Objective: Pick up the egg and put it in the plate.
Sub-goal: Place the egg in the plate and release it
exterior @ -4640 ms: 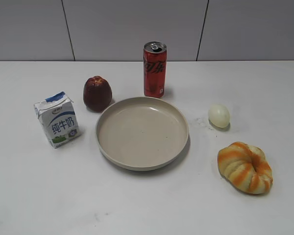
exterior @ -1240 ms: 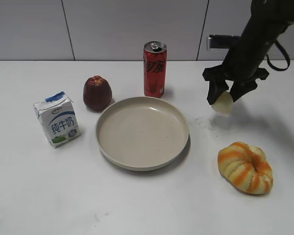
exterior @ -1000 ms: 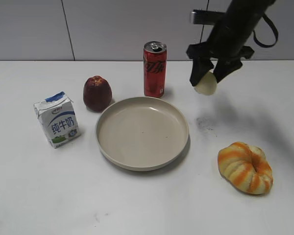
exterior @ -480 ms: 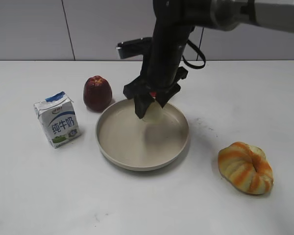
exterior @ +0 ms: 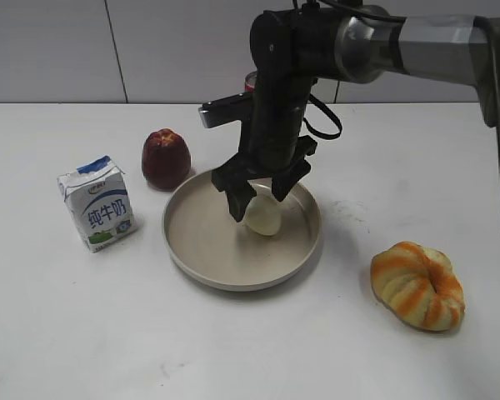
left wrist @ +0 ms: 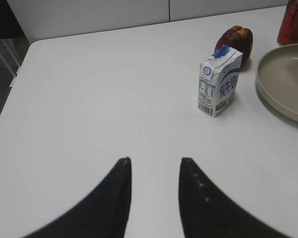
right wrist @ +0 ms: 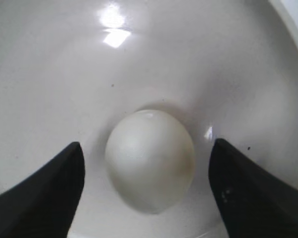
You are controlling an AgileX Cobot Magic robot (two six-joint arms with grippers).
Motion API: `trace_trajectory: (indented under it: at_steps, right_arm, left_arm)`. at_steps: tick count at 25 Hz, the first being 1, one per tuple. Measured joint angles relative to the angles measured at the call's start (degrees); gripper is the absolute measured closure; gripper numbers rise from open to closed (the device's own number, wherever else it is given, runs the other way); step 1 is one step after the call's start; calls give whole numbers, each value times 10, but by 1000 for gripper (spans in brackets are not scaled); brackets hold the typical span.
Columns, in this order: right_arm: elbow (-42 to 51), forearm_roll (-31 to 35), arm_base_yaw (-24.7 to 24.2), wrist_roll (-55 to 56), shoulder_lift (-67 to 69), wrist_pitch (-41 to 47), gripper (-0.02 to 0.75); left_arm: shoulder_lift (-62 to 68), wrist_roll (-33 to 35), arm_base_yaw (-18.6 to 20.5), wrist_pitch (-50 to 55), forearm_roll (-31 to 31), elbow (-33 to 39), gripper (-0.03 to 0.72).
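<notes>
The pale glossy egg (exterior: 264, 217) lies inside the beige plate (exterior: 202, 265), right of its middle. My right gripper (exterior: 259, 195) hangs just above it, open, with a finger on each side and a gap to the egg. In the right wrist view the egg (right wrist: 150, 159) rests on the plate floor (right wrist: 64, 79) between the two spread black fingers (right wrist: 248, 188), touching neither. My left gripper (left wrist: 154, 163) is open and empty over bare table, far left of the plate (left wrist: 283, 79).
A milk carton (exterior: 97, 202) and a dark red apple (exterior: 166, 157) stand left of the plate. A red can (exterior: 250, 81) is mostly hidden behind the right arm. An orange-striped bread ring (exterior: 417, 284) lies at the front right.
The right gripper carried the egg from the table on the right over to the plate, lowered it and opened. The egg now lies free in the plate.
</notes>
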Motion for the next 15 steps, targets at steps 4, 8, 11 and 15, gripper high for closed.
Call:
trace_trajectory:
  at_steps: [4, 8, 11, 15]
  right_arm:
    - [-9, -10, 0, 1, -5, 21, 113]
    - [-21, -16, -5, 2, -57, 36, 113]
    - [-24, -24, -19, 2, -118, 50, 113]
    - [4, -51, -69, 7, -202, 62, 113]
  left_arm:
    - [0, 0, 0, 0, 0, 0, 449]
    - [0, 0, 0, 0, 0, 0, 449]
    - [0, 0, 0, 0, 0, 0, 449]
    - [0, 0, 0, 0, 0, 0, 449]
